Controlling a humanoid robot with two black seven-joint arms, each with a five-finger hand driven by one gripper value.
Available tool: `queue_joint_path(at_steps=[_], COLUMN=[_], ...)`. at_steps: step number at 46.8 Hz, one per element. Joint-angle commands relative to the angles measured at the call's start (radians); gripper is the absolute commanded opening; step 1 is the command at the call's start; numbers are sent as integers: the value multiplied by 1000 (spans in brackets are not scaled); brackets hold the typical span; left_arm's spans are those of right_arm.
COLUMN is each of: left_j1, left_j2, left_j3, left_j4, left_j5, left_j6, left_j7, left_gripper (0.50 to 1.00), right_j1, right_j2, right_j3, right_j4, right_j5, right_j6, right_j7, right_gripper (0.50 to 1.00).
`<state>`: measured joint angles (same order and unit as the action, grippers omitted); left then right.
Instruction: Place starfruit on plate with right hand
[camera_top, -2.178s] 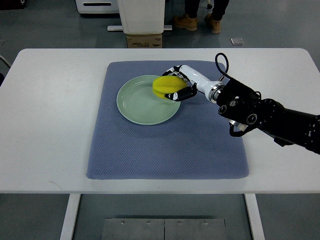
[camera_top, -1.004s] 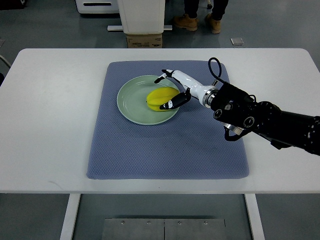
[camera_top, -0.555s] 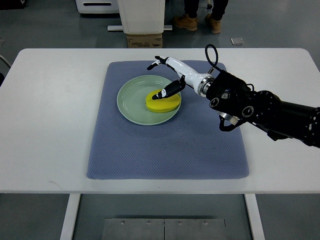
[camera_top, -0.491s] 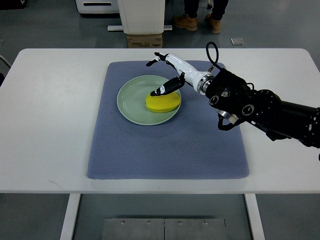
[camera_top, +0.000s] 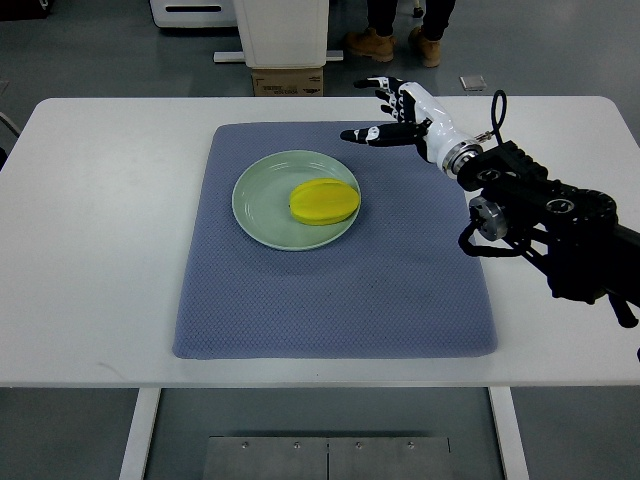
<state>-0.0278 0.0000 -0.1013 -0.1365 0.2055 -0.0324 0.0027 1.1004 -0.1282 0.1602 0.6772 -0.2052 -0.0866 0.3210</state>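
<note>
A yellow starfruit (camera_top: 325, 201) lies on the right part of a pale green plate (camera_top: 265, 207), which sits on a blue-grey mat (camera_top: 330, 290). My right hand (camera_top: 385, 112) hovers over the mat's far right edge, up and to the right of the plate, clear of the fruit. Its white and black fingers (camera_top: 357, 133) are spread and hold nothing. The black right arm (camera_top: 545, 215) comes in from the right edge. No left arm shows.
The mat covers the middle of a white table (camera_top: 90, 230). Beyond the far edge stand a white bin (camera_top: 282, 30) and a cardboard box (camera_top: 288, 82), and a person's boots (camera_top: 398, 45) show on the floor.
The right hand carried the starfruit over the plate, let it go there, then drew back up and to the right with its fingers spread. The fruit now rests alone on the plate.
</note>
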Motion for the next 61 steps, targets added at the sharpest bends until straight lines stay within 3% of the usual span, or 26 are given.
queue_joint_path(at_steps=[1,16,28,61], left_j1=[0,0,0,0], left_j2=[0,0,0,0], left_j3=[0,0,0,0], left_j4=[0,0,0,0], left_j5=[0,0,0,0], left_j6=[0,0,0,0], left_j7=[0,0,0,0], left_gripper=[1000,1000,1000,1000], right_j1=[-20,-86,-178,-248], right_j2=[-27,-51,-88,-110], right_j3=[15,90,211,309], right_j4=[-8,-137,-140,-182], right_j5=[46,165,167,167], right_j6=[33,48,79,80], right_j7=[1,0,-5,-7], right_gripper=[1000,1000,1000,1000])
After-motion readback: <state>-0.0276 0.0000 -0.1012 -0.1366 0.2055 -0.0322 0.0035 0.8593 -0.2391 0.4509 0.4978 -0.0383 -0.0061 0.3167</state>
